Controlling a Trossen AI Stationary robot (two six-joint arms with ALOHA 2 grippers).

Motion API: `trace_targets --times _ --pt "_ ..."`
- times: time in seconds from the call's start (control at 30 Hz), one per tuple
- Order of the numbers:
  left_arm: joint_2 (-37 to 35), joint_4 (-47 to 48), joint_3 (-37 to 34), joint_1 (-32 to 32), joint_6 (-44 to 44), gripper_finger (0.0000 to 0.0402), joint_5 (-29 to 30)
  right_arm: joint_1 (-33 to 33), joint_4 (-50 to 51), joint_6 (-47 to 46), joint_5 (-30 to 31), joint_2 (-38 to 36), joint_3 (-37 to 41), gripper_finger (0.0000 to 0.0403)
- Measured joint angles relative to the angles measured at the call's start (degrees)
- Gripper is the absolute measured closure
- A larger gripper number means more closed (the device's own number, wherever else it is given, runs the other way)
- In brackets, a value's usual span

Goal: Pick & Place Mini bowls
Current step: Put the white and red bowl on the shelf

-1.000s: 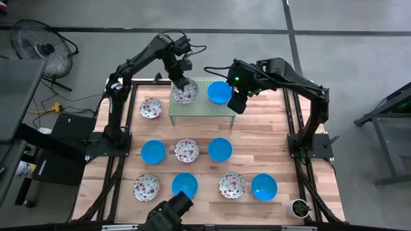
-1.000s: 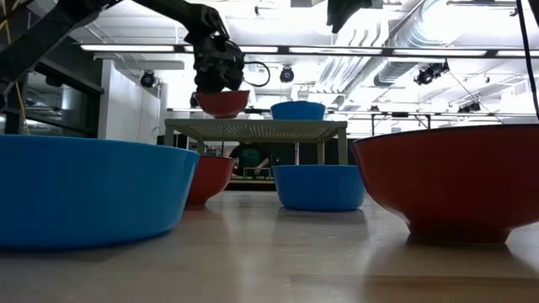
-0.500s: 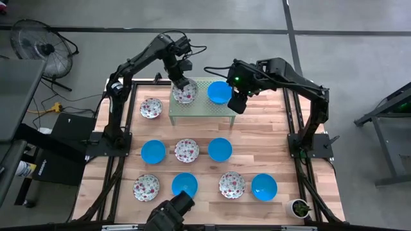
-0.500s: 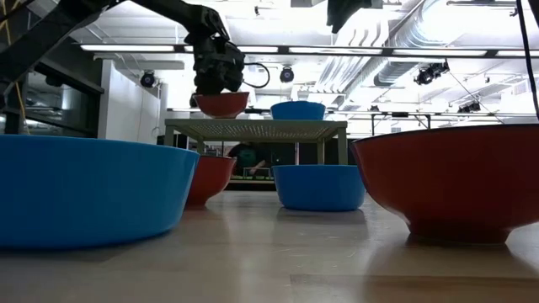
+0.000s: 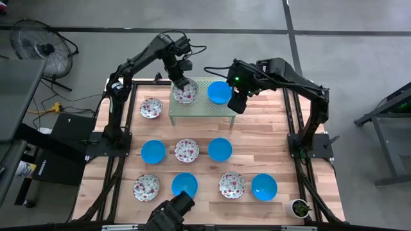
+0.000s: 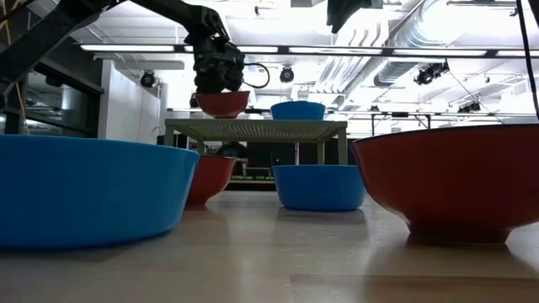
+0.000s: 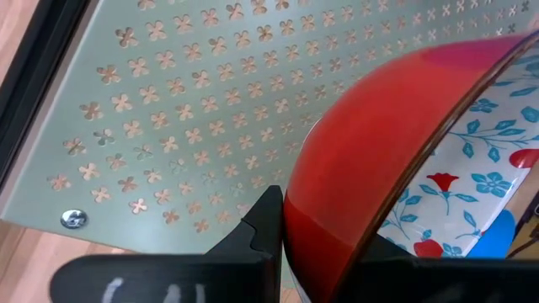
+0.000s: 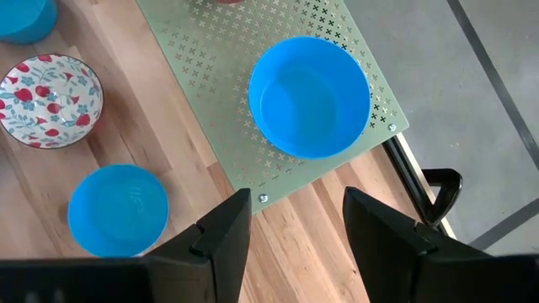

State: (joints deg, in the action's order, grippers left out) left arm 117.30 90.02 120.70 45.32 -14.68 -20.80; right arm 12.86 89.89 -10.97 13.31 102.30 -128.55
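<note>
- Red outside, floral white inside: the bowl (image 7: 370, 168) is pinched at its rim by the left gripper (image 5: 180, 82), one finger (image 7: 265, 227) against the red outer wall, the other on the inner side and mostly hidden.
- This floral bowl (image 5: 185, 93) sits at the left half of the green rack (image 5: 199, 110); in the low view its base (image 6: 222, 103) is at the rack top, and I cannot tell whether it touches.
- Right gripper (image 8: 290, 223) has its fingers partly open, holding nothing, above the rack's right front corner.
- Just beyond those fingers a blue bowl (image 8: 310, 95) rests on the rack's right half, beside the held one.
- On the wooden table (image 5: 263, 128), left of the rack, lies a floral bowl (image 5: 151, 108).
- Middle row: blue (image 5: 153, 151), floral (image 5: 187, 151), blue (image 5: 219, 149).
- Front row: floral (image 5: 146, 187), blue (image 5: 185, 184), floral (image 5: 231, 185), blue (image 5: 264, 187).
- A fan (image 5: 40, 46) stands on the floor off the table's left far corner.
</note>
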Motion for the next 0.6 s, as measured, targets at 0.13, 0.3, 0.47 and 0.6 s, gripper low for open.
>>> trace_targets --times 0.13,0.3,0.47,0.6 --pt "0.0 0.0 0.0 0.0 0.8 0.0379 0.0 0.0 -0.1 0.0 0.0 0.0 0.0 0.0226" --pt "0.0 0.0 0.0 0.0 1.3 0.0379 0.0 0.0 -0.1 -0.4 0.1 0.0 0.0 0.0229" --pt "0.0 0.0 0.0 0.0 1.9 0.0379 -0.8 0.0 -0.1 -0.8 0.2 0.0 0.0 0.023" --pt "0.0 0.0 0.0 0.0 2.4 0.0379 -1.8 0.0 -0.1 -1.0 0.2 0.0 0.0 0.0229"
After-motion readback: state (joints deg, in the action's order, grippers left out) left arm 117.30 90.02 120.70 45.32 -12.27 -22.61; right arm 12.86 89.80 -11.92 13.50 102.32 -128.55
